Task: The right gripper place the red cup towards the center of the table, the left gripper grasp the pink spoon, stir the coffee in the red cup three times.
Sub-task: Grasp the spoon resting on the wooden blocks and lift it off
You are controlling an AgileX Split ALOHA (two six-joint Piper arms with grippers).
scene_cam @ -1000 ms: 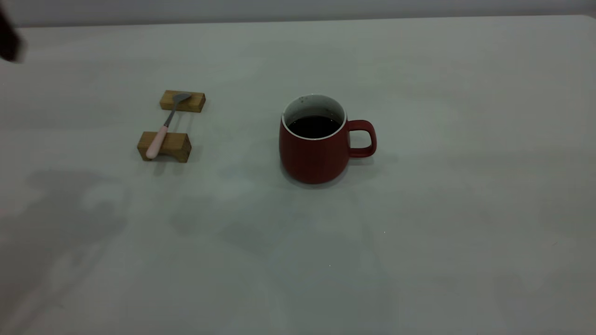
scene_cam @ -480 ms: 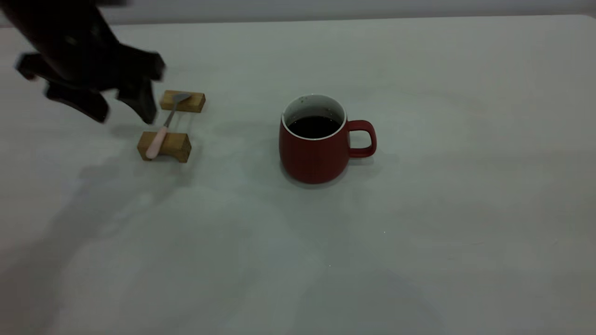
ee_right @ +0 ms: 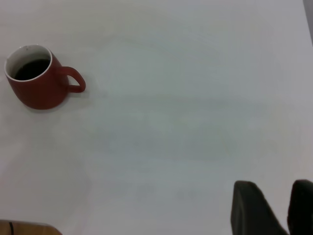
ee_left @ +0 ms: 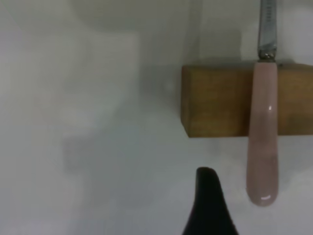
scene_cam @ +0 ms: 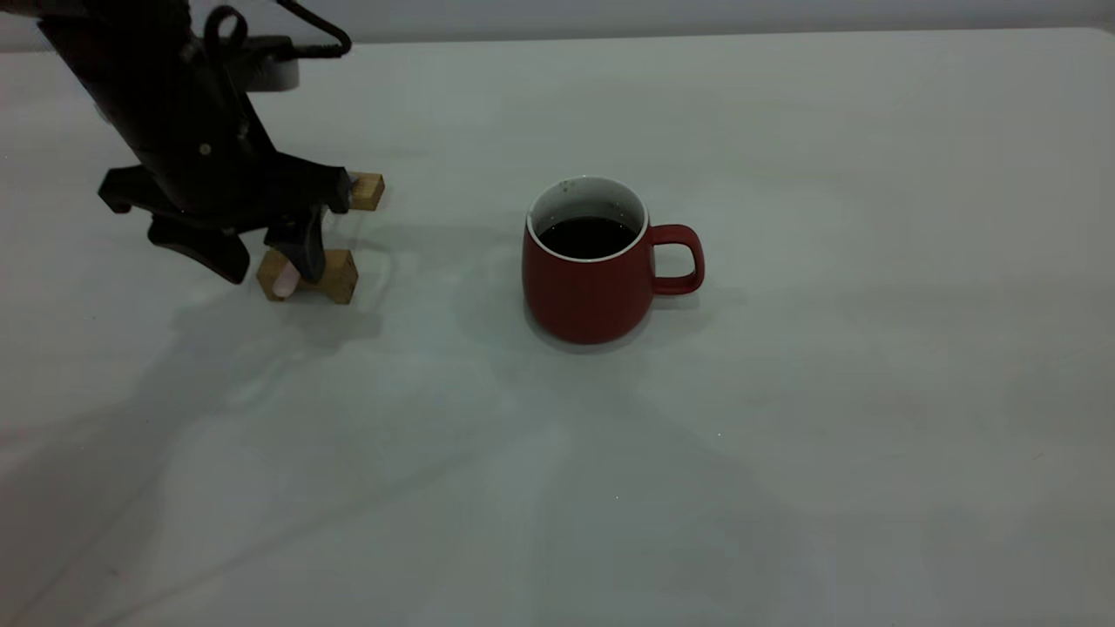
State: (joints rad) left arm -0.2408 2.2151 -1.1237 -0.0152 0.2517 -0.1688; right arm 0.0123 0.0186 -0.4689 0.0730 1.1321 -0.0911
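The red cup [scene_cam: 588, 292] stands upright near the middle of the table [scene_cam: 784, 392], its handle pointing right and dark coffee [scene_cam: 587, 237] inside. The pink spoon [ee_left: 263, 142] lies across two wooden blocks at the table's left; in the exterior view only its handle end [scene_cam: 285, 280] shows. My left gripper [scene_cam: 260, 257] hangs open just above that handle, one finger on each side of it. In the left wrist view one fingertip [ee_left: 208, 200] sits beside the handle's end, not touching. My right gripper [ee_right: 275, 196] is partly open and empty, well away from the cup [ee_right: 36, 83], and is out of the exterior view.
The near wooden block [scene_cam: 329, 277] carries the spoon's handle, and the far block [scene_cam: 368, 190] peeks out behind the left arm. In the left wrist view the near block [ee_left: 215, 100] lies under the handle. A brown wooden edge [ee_right: 24, 229] shows at one corner of the right wrist view.
The left arm came in from the upper left, moved right and dropped over the spoon, now covering most of it. The cup, spoon and blocks have not moved.
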